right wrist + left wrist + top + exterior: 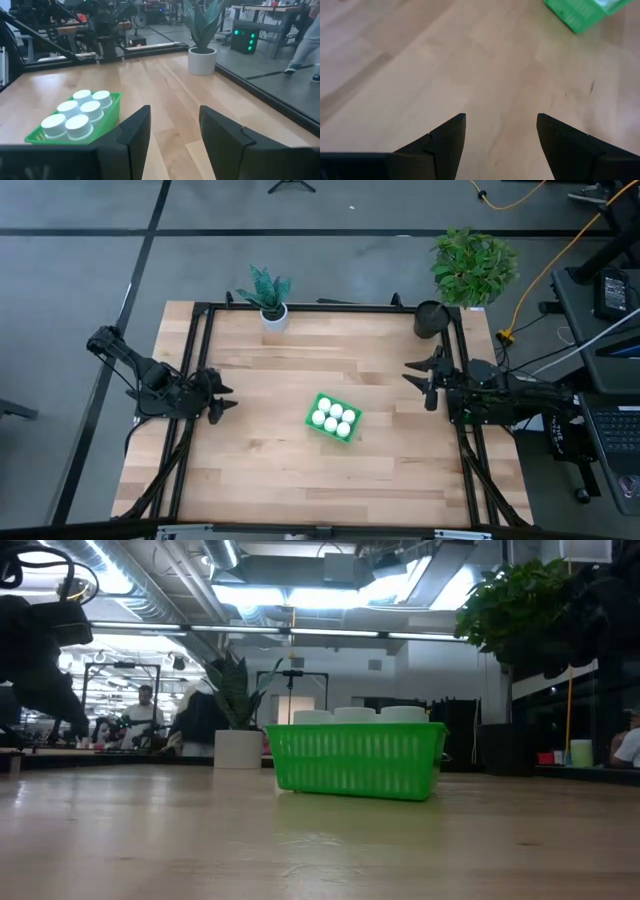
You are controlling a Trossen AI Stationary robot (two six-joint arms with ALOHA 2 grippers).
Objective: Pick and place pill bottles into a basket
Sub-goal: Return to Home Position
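The light wooden bench (270, 480) carries everything, and a dark arm sits over each of its side edges. I judge they are parked there because the picking is finished and only the return to rest is in hand.

The left end effector (501, 116) hovers above bare wood with its two fingers spread wide and nothing between them. The right end effector (175, 107) is likewise released and empty, pointing in across the bench.

The small bright green rectangular plastic basket (355, 765) lies between the two end effectors, well apart from each. It is ahead of the left one and off to one side, and ahead of the right one too. It sits turned at a slant to the bench edges.

The six small white round-capped pill bottles (333, 418) stand upright inside the basket in two rows of three, caps above the rim. Packed this close they fill the basket, which probably explains why they stand on end. No bottle shows on the bench outside the basket, so the task looks complete.
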